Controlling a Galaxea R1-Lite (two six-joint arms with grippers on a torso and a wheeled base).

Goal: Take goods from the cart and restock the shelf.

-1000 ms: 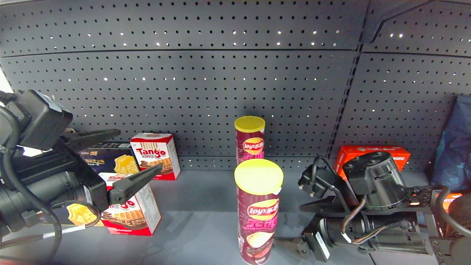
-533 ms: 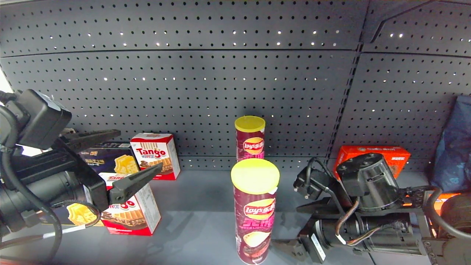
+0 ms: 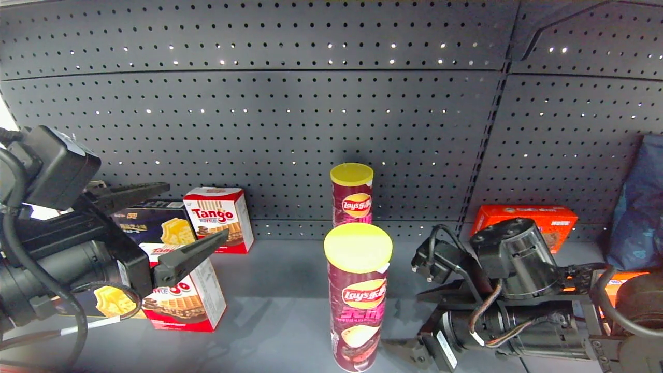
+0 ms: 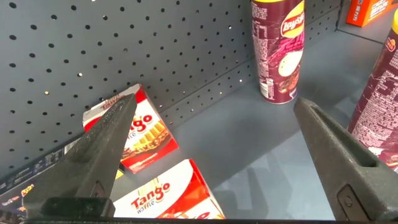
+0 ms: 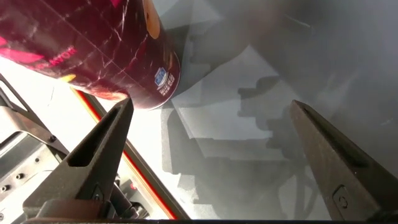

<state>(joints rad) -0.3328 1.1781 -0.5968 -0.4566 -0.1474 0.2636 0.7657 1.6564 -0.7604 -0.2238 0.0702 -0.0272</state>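
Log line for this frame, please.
right gripper: open, beside front chip can | left gripper: open, near wafer boxes | front chip can: upright on shelf, rear chip can behind it

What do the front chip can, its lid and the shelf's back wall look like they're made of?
Front chip can: probably cardboard tube with glossy printed wrap; highlights show on its side.
Lid: likely matte yellow plastic, smooth and uniform.
Back wall: apparently painted dark grey sheet metal, punched with regular holes.

Front chips can [image 3: 357, 305] and right tool [image 3: 402, 320], both slightly farther left than before.
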